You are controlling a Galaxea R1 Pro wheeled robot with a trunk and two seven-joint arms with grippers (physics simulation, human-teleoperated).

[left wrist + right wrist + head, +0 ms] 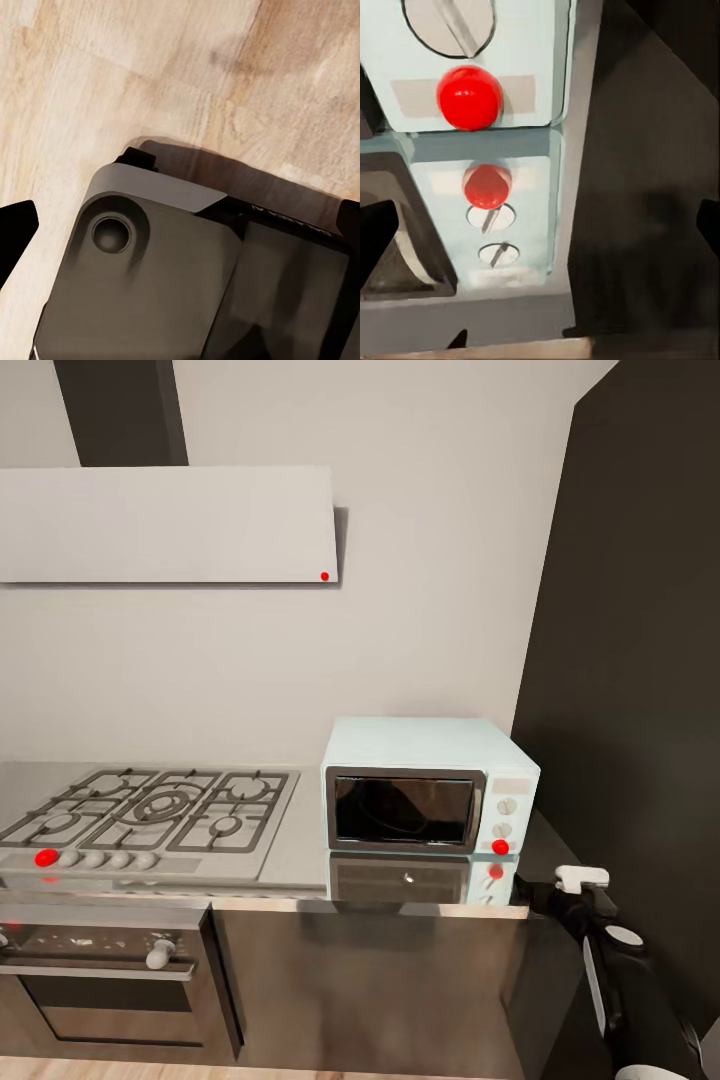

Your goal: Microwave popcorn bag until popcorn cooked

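Note:
The pale mint-blue microwave (430, 790) stands on the steel-grey countertop (300, 865) beside the hob, its dark glass door shut and its round indicator light (500, 847) red. The popcorn bag and the popcorn are out of view. My right arm (608, 955) reaches up at the counter's right end, just right of the microwave. My right gripper (540, 232) is open, its fingertips (375, 240) wide apart, facing the red light (469, 96) and a knob (450, 22) from close by. My left gripper (180, 225) is open over the wood floor (150, 75), above my dark base (187, 285).
A gas hob (150, 810) with grates lies left of the microwave, and a dark oven (100, 985) sits below it. A pale hood (165, 525) hangs on the wall above. A tall dark cabinet (640, 660) closes off the right side.

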